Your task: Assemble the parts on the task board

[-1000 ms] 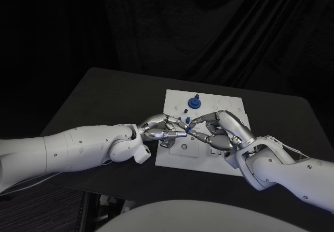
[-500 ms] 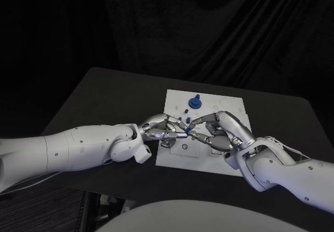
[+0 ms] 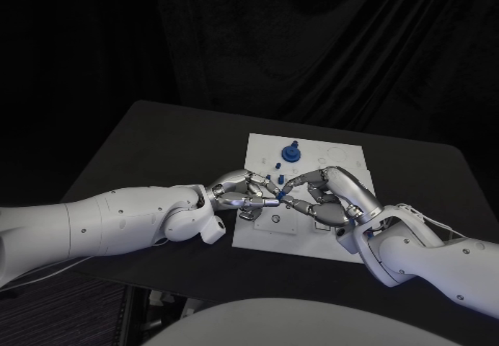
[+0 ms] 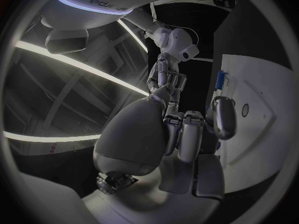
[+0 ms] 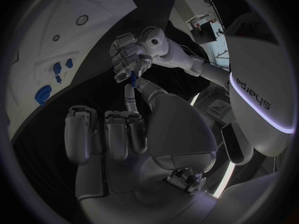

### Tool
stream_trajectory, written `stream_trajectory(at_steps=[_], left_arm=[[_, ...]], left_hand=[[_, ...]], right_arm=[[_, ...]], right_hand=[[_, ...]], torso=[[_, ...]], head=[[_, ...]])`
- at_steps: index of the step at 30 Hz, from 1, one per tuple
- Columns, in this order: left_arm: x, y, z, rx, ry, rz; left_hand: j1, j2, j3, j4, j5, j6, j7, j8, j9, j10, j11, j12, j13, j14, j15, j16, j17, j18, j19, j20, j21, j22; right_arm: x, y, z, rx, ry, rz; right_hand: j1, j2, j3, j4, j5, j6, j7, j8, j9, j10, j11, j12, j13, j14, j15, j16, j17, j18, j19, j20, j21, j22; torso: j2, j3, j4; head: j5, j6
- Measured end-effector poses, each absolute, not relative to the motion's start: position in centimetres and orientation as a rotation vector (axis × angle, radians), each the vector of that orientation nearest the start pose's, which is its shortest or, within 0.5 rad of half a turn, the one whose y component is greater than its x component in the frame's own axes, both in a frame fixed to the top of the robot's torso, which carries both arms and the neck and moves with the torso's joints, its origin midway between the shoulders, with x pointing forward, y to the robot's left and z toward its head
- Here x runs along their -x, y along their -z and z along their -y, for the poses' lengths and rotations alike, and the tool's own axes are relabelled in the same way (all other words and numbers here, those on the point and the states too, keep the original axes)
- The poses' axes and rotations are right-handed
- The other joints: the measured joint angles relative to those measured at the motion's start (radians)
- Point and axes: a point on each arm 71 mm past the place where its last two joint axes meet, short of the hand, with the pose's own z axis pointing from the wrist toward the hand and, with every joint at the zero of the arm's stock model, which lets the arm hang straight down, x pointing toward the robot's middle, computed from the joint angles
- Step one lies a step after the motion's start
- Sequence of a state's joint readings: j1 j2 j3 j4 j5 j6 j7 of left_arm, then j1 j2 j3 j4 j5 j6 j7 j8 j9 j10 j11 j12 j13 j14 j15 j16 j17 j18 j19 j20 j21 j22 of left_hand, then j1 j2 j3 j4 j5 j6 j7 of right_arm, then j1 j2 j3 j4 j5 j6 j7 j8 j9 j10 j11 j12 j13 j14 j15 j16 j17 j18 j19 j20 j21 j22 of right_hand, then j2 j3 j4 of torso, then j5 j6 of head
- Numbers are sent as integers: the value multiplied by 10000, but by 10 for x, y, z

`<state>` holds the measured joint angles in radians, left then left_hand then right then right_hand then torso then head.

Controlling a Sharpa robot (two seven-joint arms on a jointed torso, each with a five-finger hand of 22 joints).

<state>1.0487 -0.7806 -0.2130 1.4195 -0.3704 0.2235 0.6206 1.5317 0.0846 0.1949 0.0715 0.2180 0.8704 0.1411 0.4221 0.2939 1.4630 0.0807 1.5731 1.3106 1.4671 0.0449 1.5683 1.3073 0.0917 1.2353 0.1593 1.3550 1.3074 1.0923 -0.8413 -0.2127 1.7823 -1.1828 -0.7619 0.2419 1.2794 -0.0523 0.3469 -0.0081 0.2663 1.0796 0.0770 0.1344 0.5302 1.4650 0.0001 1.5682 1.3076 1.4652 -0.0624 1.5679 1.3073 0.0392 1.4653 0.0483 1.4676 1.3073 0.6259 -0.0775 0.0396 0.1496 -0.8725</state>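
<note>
Over the white task board (image 3: 338, 167) my two hands meet fingertip to fingertip. The left hand (image 3: 244, 193) has its fingers curled and pinches a small blue part (image 3: 280, 194). The right hand (image 3: 324, 196) has most fingers curled in, and its extended fingertips close on the same blue part (image 5: 132, 76) from the other side. The right wrist view shows the left hand (image 5: 132, 49) above that part. A round blue knob (image 3: 290, 153) stands on the board's far half, with small blue pegs (image 3: 273, 175) just in front of it.
The board (image 5: 81, 5) has round holes (image 5: 82, 20) and more blue parts (image 5: 44, 93). Black table (image 3: 156, 144) surrounds the board, with free room on the left and far side. A blue peg (image 4: 221, 79) stands on the board (image 4: 268, 84) beyond my left fingers.
Both hands stay joined at the blue part. The right hand has stayed at the same height; the left hand has barely moved.
</note>
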Motion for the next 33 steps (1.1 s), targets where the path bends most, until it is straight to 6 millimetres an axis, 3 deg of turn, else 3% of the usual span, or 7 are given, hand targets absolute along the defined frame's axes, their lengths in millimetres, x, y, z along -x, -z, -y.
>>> stream_trajectory(at_steps=[12, 20, 25, 33], left_arm=[[-415, 295, -177, 6690, 19641, -18841], [-414, 295, -177, 6718, 19573, -18928], [-414, 296, -179, 6758, 19452, -18984], [-414, 296, -178, 6799, 19309, -19091]], left_hand=[[10, -10, -1, 0, -140, 90, -20, 74, 80, 0, 1, 0, -5, 0, 0, 0, 0, 0, 72, -72, 39, 0], [12, -12, 2, -56, -154, 129, -57, 74, 87, 19, -18, 0, -8, 0, 0, 0, 0, 0, 72, -72, 39, 0], [13, -12, 2, -57, -191, 128, -57, 115, 91, 19, -18, 1, -7, 0, 0, 0, 0, 0, 130, -83, 39, 0], [13, -12, 2, -56, -192, 125, -56, 116, 91, 19, -19, 17, -5, 0, 0, 0, 5, 0, 145, -71, 77, 0]], right_arm=[[-372, 228, 136, -21, -12060, -14473], [-371, 228, 139, 82, -12046, -14541], [-370, 229, 140, 149, -12021, -14566], [-369, 229, 141, 279, -11998, -14609]], right_hand=[[58, -28, 6, -6, -8, 25, -25, -10, -4, 16, 19, 0, -1, 33, 38, 0, 0, -1, 0, 1, -117, 8], [78, -11, -77, 79, 49, -152, 152, -164, -59, 12, 161, 0, -1, 0, 143, 0, 0, 0, -1, 73, -314, 6], [24, -140, -90, 150, 49, -368, 261, -353, -196, 16, 234, 0, -2, -1, 215, 0, 0, -1, 4, 152, -527, 5], [87, -282, -74, 415, 48, -630, 447, -601, -453, 15, 413, -15, -2, 0, 394, 0, 0, 6, -208, 411, -1401, 5]], torso=[[3, -4, 4], [2, -4, 6], [2, -4, 7], [3, -6, 6]], head=[[20, 0], [24, 0], [24, 0], [30, 0]])
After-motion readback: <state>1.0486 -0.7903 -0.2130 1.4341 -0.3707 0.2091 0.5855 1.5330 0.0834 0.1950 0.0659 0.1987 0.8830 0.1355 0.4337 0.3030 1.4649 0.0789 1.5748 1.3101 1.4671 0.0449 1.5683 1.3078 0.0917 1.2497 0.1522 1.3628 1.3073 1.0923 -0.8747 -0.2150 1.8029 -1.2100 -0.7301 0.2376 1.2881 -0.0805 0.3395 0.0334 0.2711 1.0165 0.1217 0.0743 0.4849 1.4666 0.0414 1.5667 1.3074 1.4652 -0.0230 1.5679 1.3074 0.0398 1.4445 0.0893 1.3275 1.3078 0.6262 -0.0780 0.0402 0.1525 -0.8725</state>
